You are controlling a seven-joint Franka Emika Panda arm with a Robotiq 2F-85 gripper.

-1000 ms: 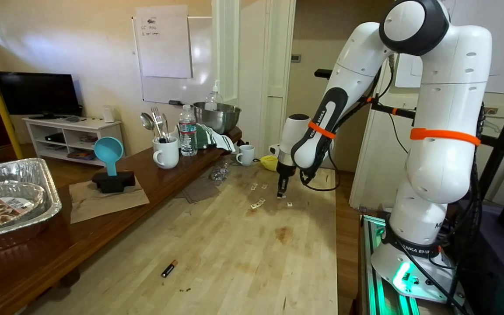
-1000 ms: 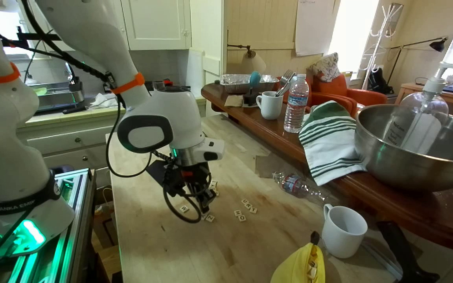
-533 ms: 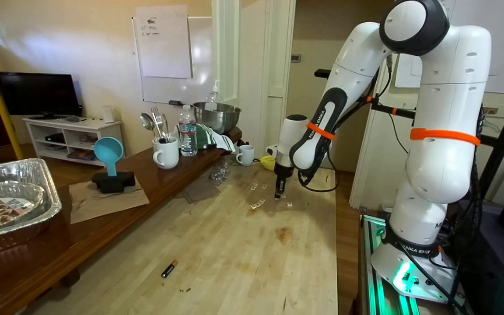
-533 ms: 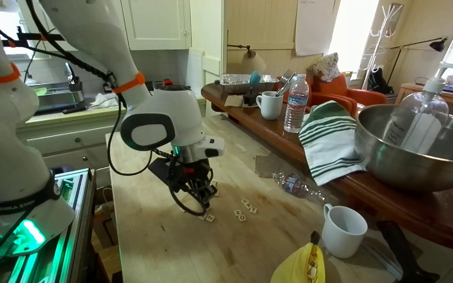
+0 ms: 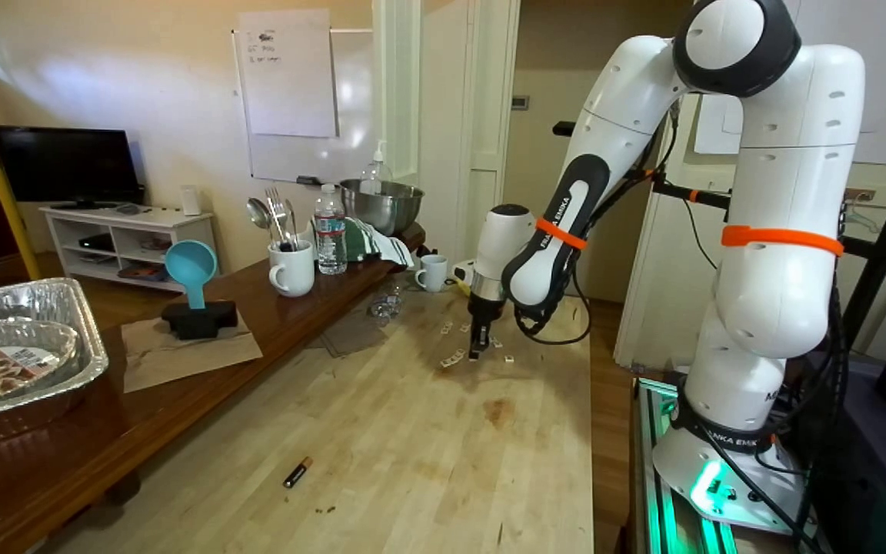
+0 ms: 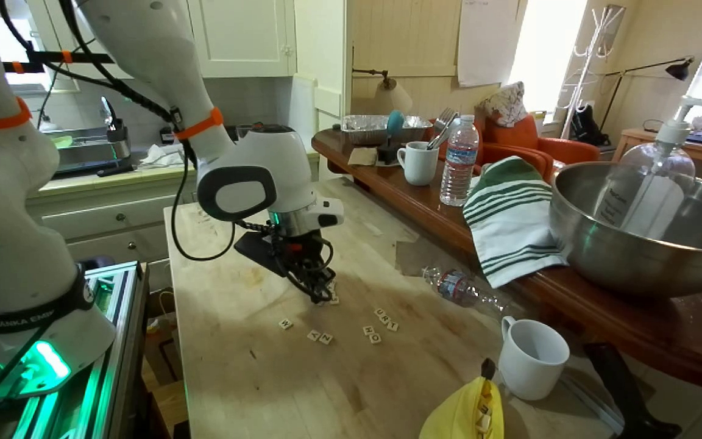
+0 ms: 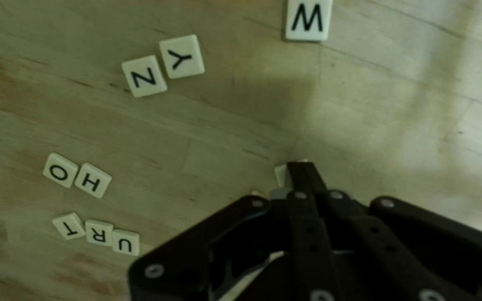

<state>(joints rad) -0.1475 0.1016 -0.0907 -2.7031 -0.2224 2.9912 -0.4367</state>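
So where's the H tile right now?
In the wrist view, the H tile lies left of the gripper, just right of the O tile.

White arm (lettered FRANKA), orange bands, black cables, screw-studded black end effector

The tabletop is pale, brown-stained wood. In the wrist view, 1 W tile lies at the top edge, a Y tile and Z tile upper left, 5 other tiles down the left. In an exterior view, 1 battery lies low, left of centre; in an exterior view, 1 plastic bottle, 1 mug and 1 yellow pouch, right of centre.
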